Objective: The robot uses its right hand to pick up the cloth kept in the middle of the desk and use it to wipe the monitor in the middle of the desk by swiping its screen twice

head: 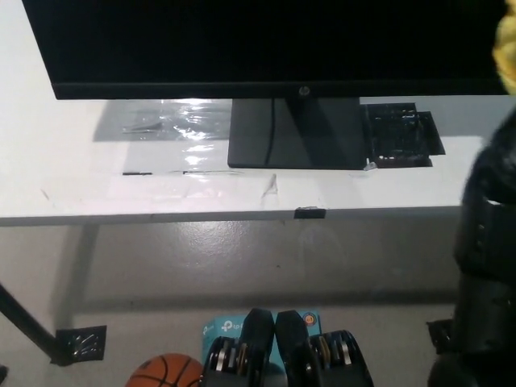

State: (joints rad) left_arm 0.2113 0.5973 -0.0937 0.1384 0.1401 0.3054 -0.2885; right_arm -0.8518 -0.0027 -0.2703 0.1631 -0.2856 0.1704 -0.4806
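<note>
The black monitor (266, 44) stands across the back of the white desk (72, 177) on its dark stand (294, 133). The yellow cloth (507, 52) is up in the air at the picture's right edge, level with the screen's lower right corner. My black right arm (486, 234) rises along the right edge toward it. My right hand (508, 105) is mostly cut off by the edge just under the cloth and holds it. My left hand is out of sight.
A crinkled clear plastic sheet (165, 121) lies left of the stand, and a black patch (401, 133) lies right of it. A small black tab (310, 213) marks the desk's front edge. On the floor are a basketball (165, 372) and a desk foot (81, 343).
</note>
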